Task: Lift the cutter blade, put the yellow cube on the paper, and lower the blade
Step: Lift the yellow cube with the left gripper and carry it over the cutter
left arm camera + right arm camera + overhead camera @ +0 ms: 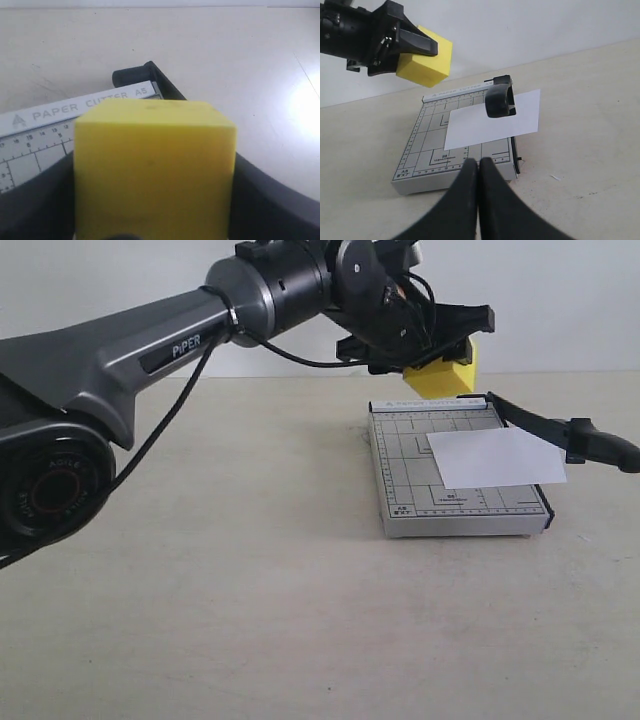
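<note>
The yellow cube hangs in the air above the far edge of the grey cutter base, with my left gripper shut on it. In the left wrist view the cube fills the space between the black fingers. The cutter blade stands raised at the base's right side, its thick handle hovering to the right of the paper. The white paper lies on the base and overhangs its right edge. My right gripper is shut on nothing, outside the exterior view.
The cutter stands on a beige table. My left arm stretches across the upper left of the exterior view. A white wall runs behind the table.
</note>
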You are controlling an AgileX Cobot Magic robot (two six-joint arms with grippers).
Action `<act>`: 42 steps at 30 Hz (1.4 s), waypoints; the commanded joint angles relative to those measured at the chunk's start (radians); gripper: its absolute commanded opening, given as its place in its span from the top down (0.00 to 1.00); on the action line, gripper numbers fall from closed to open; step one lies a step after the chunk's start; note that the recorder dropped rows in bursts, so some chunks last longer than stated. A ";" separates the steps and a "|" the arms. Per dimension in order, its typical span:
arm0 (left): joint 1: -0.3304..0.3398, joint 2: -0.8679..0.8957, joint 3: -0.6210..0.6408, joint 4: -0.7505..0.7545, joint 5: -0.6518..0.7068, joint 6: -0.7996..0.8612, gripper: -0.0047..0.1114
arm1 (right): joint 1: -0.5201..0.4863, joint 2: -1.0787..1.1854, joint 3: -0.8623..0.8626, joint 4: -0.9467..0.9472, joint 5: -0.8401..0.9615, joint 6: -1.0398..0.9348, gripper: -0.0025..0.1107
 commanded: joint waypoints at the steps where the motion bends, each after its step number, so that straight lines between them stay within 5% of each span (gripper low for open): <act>1: -0.014 0.019 -0.008 -0.037 -0.025 0.003 0.92 | 0.001 -0.002 0.004 -0.006 -0.012 -0.004 0.97; 11: -0.033 0.023 -0.008 -0.025 0.045 0.059 0.92 | 0.001 -0.002 0.004 -0.006 -0.012 -0.004 0.97; 22: -0.033 0.023 -0.008 0.209 0.248 0.078 0.92 | 0.001 -0.002 0.004 -0.006 -0.012 -0.004 0.97; 42: -0.033 0.023 -0.009 0.089 0.172 0.157 0.92 | 0.001 -0.002 0.004 -0.006 -0.012 -0.004 0.97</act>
